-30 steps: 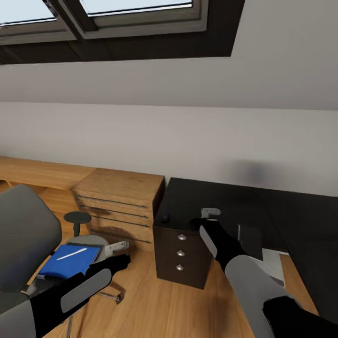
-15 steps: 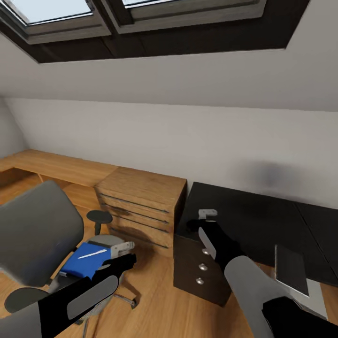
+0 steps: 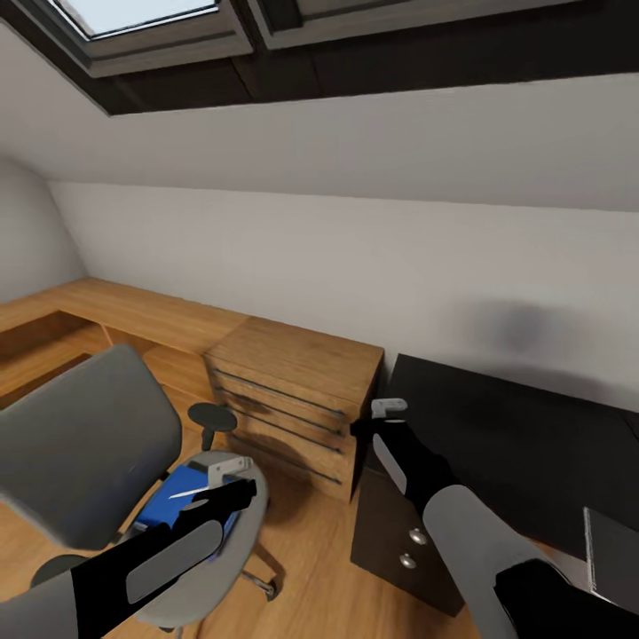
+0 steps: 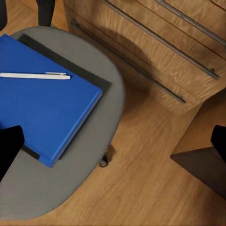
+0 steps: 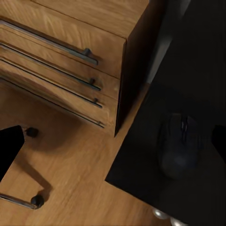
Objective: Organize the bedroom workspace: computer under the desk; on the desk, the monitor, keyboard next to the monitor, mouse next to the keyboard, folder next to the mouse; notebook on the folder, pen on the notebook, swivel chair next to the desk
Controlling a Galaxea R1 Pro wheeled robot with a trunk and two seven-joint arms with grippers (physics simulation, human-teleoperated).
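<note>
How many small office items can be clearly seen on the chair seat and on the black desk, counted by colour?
Blue: 1, the folder
White: 1, the pen
Black: 1, the mouse
Total: 3

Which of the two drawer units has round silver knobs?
The black desk pedestal; the light-wood drawer unit beside it has long bar handles instead.

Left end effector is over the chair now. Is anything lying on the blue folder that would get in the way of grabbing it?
Yes. A white pen lies on top of the folder, near one edge. Nothing else stands between the open left end effector and the folder on the swivel chair seat; something dark lies under the folder.
</note>
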